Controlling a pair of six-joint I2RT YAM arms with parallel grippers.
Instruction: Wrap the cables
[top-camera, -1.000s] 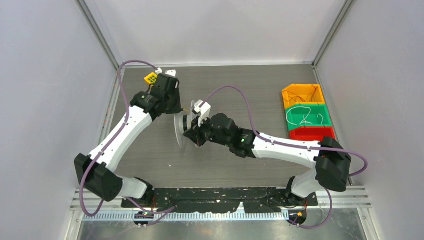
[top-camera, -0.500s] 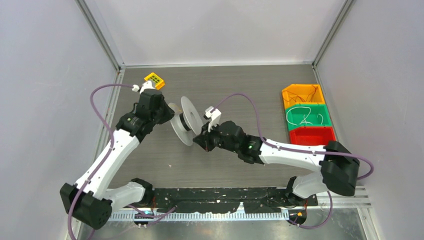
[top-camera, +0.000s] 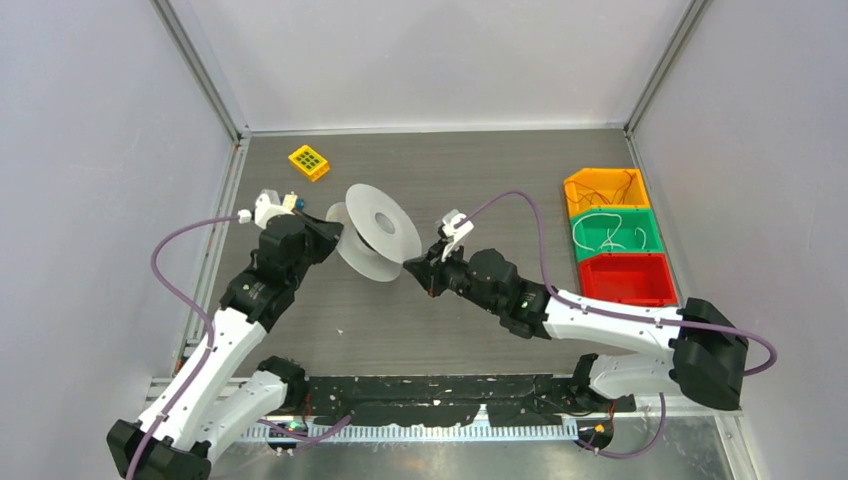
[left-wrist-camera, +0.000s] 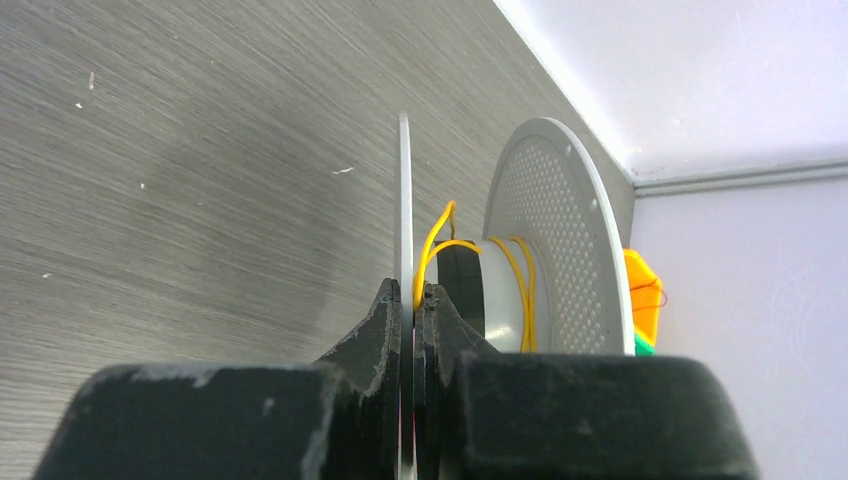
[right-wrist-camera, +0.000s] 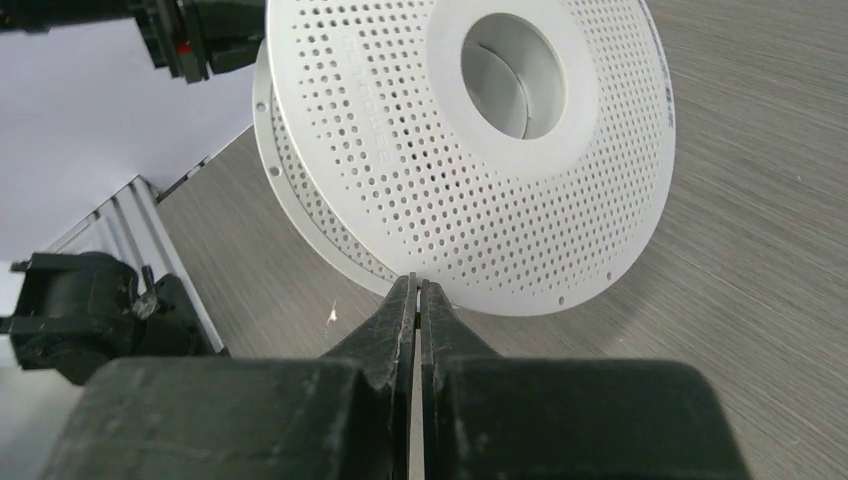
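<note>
A white perforated spool (top-camera: 376, 236) is held tilted in the air over mid-table. In the left wrist view the thin yellow cable (left-wrist-camera: 522, 285) runs a few turns round the spool's hub, and a loose loop of it (left-wrist-camera: 436, 243) rises beside the jaws. My left gripper (left-wrist-camera: 413, 300) is shut on the spool's thin near flange (left-wrist-camera: 404, 190); from above it sits at the spool's left (top-camera: 322, 238). My right gripper (right-wrist-camera: 416, 287) is shut, its tips just at the lower rim of the perforated flange (right-wrist-camera: 470, 160), with nothing seen between them. From above the right gripper (top-camera: 424, 270) is at the spool's right.
A yellow keypad-like block (top-camera: 308, 161) lies at the far left. Orange (top-camera: 603, 187), green (top-camera: 615, 232) and red (top-camera: 625, 279) bins line the right side, the first two holding loose wires. Purple arm cables arch over both arms.
The left gripper has turned, holding the spool. The spool has turned, showing more of its face. The right gripper has shifted right.
</note>
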